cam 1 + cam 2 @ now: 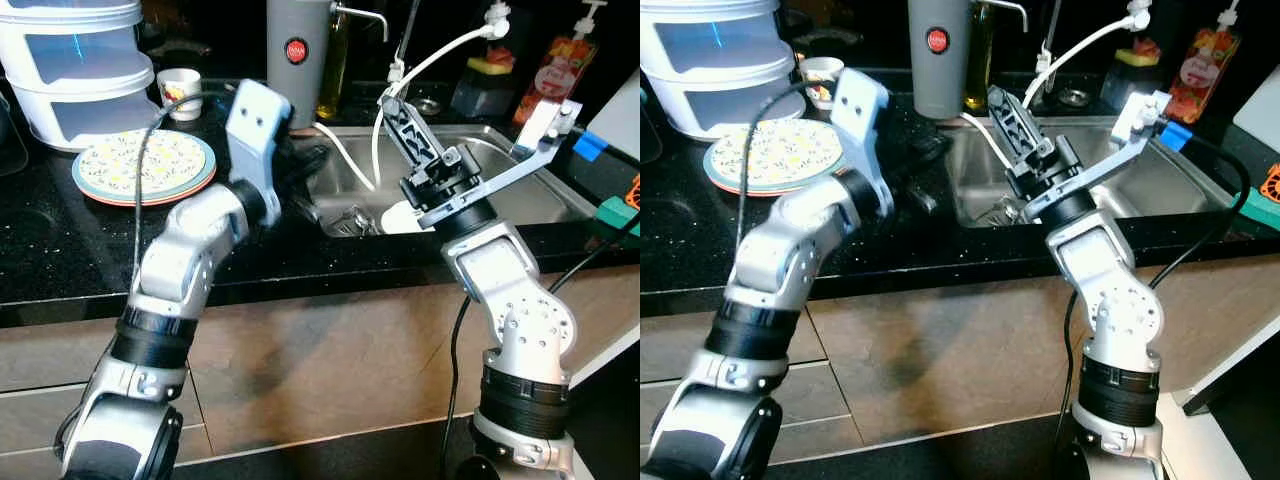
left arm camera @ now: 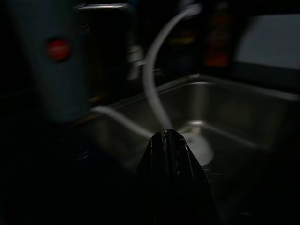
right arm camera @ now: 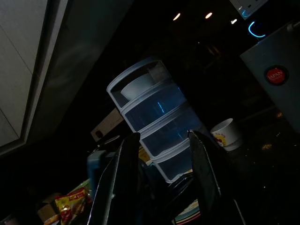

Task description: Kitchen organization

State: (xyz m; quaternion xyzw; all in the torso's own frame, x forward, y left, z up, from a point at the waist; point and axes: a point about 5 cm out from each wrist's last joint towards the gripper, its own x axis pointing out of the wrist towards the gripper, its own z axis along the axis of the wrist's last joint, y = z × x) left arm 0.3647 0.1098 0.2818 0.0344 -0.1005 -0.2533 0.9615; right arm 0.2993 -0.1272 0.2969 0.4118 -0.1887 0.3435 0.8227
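The robot is standing close against a black speckled bench (image 1: 60, 250), with wooden cupboard fronts (image 1: 330, 360) below it. Both silver arms are reaching up over the bench edge.

The left hand (image 2: 171, 140) is moving quickly past the left rim of the steel sink (image 1: 540, 195), its two black fingers pressed together with nothing between them. Its wrist view is looking into the basin, where a white round dish (image 2: 197, 145) is lying on the bottom near the drain.

The right hand (image 3: 164, 140) is raised above the front edge of the sink and tilting back toward the left, its fingers (image 3: 123, 168) spread apart and holding nothing. Between those fingers the wrist camera is picking out the stacked containers across the bench.

Further back on the left, a patterned plate (image 1: 145, 165) is lying flat on the bench, touching or just in front of a stack of white plastic containers (image 1: 75, 70). A small white cup (image 1: 180, 92) is sitting beside the stack. A grey canister with a red badge (image 1: 297, 50) is standing at the sink's back left corner, and a white hose (image 1: 440, 50) is curving down from the tap (image 1: 365, 15) into the basin. At the far right, a sponge (image 1: 490, 65) and a red-labelled bottle (image 1: 565, 65) are standing behind the sink.
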